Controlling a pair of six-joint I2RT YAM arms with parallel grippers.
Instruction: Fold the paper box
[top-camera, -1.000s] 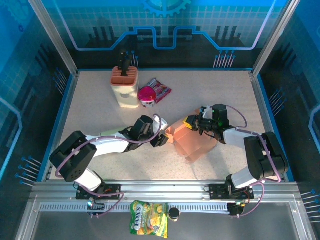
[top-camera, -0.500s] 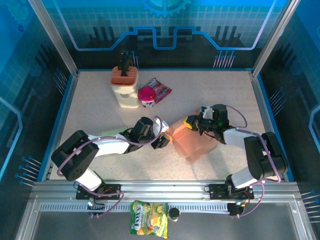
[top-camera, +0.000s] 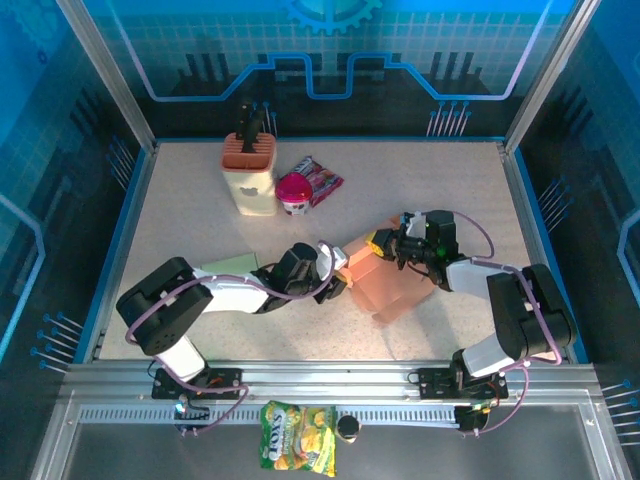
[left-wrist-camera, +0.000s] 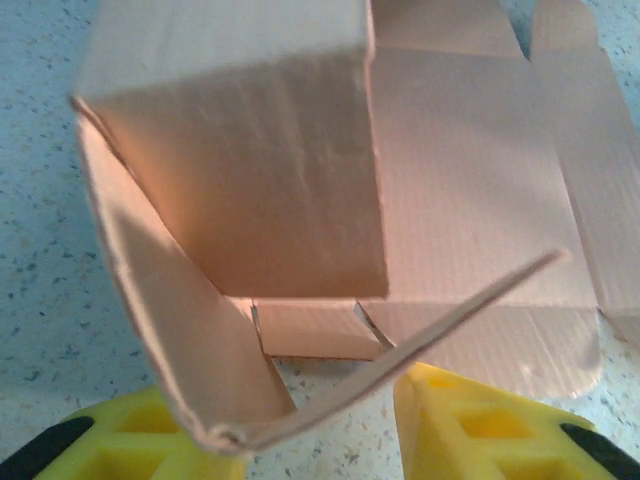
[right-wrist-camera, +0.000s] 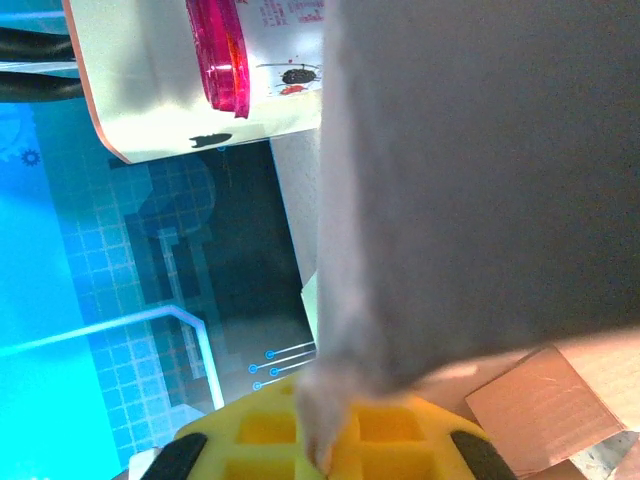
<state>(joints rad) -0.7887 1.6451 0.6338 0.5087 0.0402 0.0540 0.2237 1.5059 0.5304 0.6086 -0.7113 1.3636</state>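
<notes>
- left claw (top-camera: 335, 275) low near the middle of the table, yellow fingers (left-wrist-camera: 110, 440) apart, set either side of the near-left corner of the brown corrugated paper box (top-camera: 385, 285)
- in the left wrist view, left claw (left-wrist-camera: 315, 440) straddling a thin folded cardboard edge, not pressed onto it; box (left-wrist-camera: 300, 180) half raised, one panel standing, other flaps lying flat on the speckled table (left-wrist-camera: 40, 250)
- right claw (top-camera: 385, 245) at the far side of the box, fingers together, clamped on an upright flap
- in the right wrist view, right claw (right-wrist-camera: 325, 440) with a blurred grey sheet of the box (right-wrist-camera: 480, 180) running down between its yellow pads (right-wrist-camera: 260, 430)
- box lying at mid-table, slightly right of centre, between the two claws
- far left: cream tub with an orange top and black utensils (top-camera: 250, 175); just right of it a pink-lidded cup (top-camera: 294, 192) and a dark red snack wrapper (top-camera: 322, 178)
- pale green flat sheet (top-camera: 228, 265) under the left arm
- yellow-green snack bag (top-camera: 298, 448) on the near rail
</notes>
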